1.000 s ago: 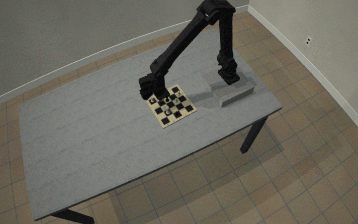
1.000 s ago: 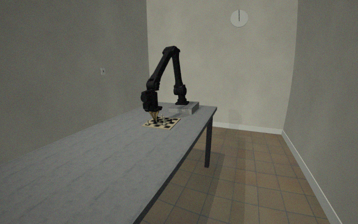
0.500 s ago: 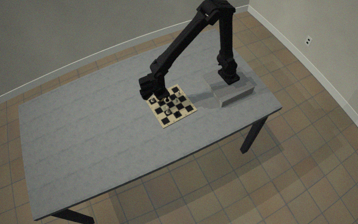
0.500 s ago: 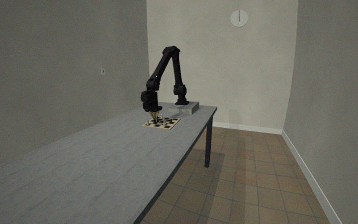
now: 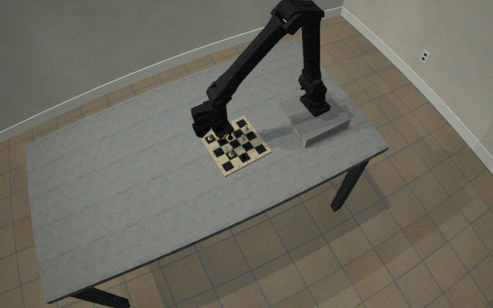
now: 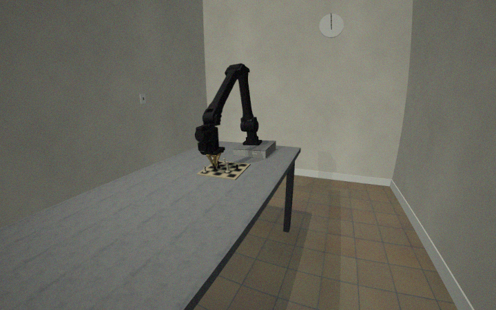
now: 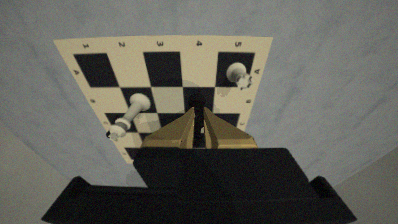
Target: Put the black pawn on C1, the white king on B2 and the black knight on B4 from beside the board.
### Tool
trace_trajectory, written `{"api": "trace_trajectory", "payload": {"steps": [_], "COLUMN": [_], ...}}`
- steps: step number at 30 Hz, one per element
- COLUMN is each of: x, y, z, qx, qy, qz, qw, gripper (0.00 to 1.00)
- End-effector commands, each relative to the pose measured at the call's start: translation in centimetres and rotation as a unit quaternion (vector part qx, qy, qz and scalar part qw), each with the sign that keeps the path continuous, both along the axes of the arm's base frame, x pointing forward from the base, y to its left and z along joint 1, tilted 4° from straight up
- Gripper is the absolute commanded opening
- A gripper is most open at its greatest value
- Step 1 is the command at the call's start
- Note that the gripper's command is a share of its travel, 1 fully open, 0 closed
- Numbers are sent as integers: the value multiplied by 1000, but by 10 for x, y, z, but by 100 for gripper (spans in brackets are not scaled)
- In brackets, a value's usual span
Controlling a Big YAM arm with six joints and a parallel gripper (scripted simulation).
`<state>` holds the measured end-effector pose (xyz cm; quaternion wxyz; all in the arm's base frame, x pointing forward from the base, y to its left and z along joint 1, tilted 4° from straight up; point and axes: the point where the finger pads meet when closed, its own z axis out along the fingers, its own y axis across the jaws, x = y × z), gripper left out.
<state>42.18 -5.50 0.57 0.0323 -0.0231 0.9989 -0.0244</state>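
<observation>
The white king (image 5: 231, 153) (image 6: 226, 169) (image 7: 139, 102) stands upright on B2 of the board (image 5: 225, 174) (image 7: 260, 47). The black pawn (image 6: 237, 167) stands on C1; in the wrist view it is mostly hidden behind the king. My gripper (image 6: 214, 167) (image 7: 199, 111) points down at B4, its fingertips low over the board. The fingers are barely parted, one on each side of the black knight (image 7: 198, 99), which stands on B4. The knight is dark on a dark square and partly hidden by the fingers, so its exact seat in the square is hard to see.
A white piece (image 5: 209, 137) (image 6: 204, 169) (image 7: 236, 72) stands on A5. A black piece (image 5: 229, 136) stands close beside the gripper on C4. Pale pieces stand on D3 (image 5: 242, 138) and E4 (image 5: 246, 127). The arm's base sits on a grey block (image 5: 324, 133).
</observation>
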Motion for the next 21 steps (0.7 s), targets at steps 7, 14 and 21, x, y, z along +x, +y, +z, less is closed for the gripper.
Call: {"api": "trace_trajectory", "payload": {"steps": [7, 14, 21], "x": [14, 14, 14], "y": [-6, -6, -6], "z": [1, 1, 2], "qx": [-3, -3, -3], "qy": [-11, -11, -10], "qz": [2, 2, 2], "qw": [1000, 1000, 1000], "gripper": [28, 35, 35]}}
